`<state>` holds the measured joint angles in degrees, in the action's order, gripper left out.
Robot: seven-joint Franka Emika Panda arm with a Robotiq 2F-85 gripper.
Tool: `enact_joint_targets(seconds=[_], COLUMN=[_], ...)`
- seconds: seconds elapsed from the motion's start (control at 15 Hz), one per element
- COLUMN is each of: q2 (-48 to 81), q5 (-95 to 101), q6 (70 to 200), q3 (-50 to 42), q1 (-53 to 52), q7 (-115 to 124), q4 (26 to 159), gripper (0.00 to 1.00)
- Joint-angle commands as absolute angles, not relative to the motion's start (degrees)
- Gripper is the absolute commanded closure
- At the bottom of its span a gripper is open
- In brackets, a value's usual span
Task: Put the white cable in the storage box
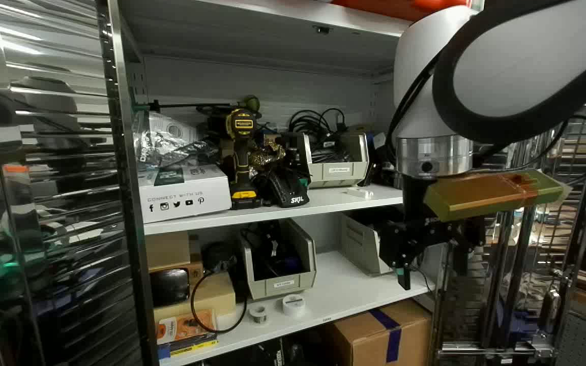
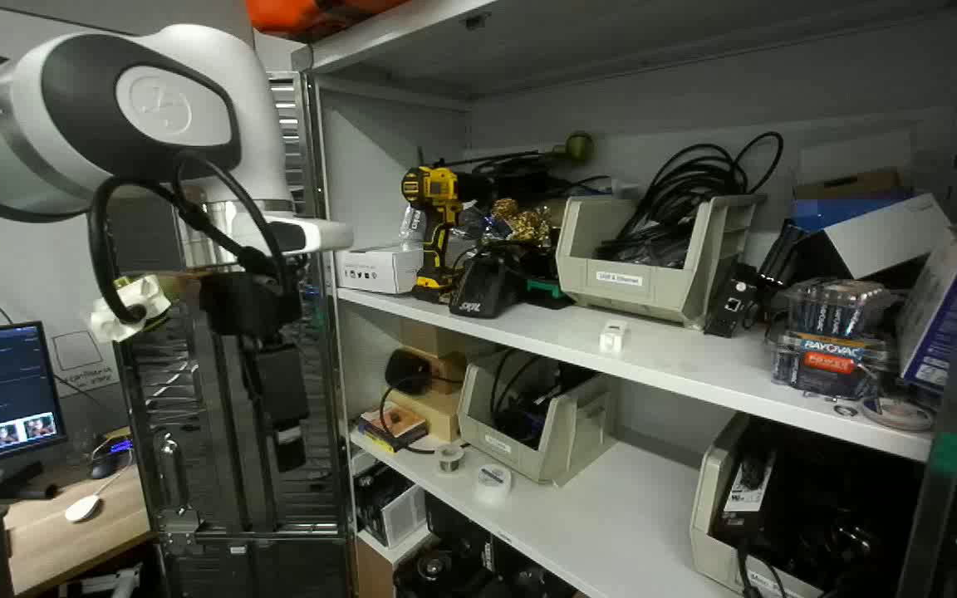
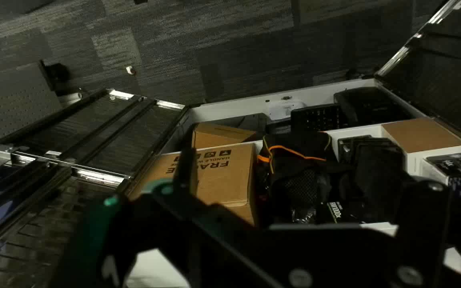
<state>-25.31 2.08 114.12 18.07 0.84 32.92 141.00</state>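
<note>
A small white piece, probably the white cable, lies on the upper shelf (image 1: 382, 197) in both exterior views (image 1: 359, 192) (image 2: 613, 335). It is too small to make out a cord. Just behind it stands a beige storage box (image 1: 336, 175) with black cables in it; its label reads "USB & Ethernet" in an exterior view (image 2: 665, 303). My gripper (image 1: 431, 276) is open and empty, its fingers apart and pointing down. It hangs in front of the shelving, lower than the upper shelf, also in an exterior view (image 2: 289, 448). The wrist view shows dark gripper parts (image 3: 302, 180) but no white cable.
A yellow drill (image 1: 242, 152), a black charger (image 2: 483, 286) and a white carton (image 1: 186, 195) stand on the upper shelf. Battery packs (image 2: 831, 349) lie at its far end. Beige bins (image 1: 277, 290) (image 2: 711, 515) stand on the lower shelf. A metal cabinet door (image 2: 229, 448) is close beside the gripper.
</note>
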Motion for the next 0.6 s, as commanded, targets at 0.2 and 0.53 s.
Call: enact_joint_targets(seconds=[0.2, 0.53], q2=[-25.17, -23.3], q5=[2.74, 6.77], q6=[114.0, 113.7], q3=[16.69, 15.5], q1=[-0.67, 0.73], q7=[33.47, 32.17], q4=[139.93, 137.74], gripper=[0.0, 0.0])
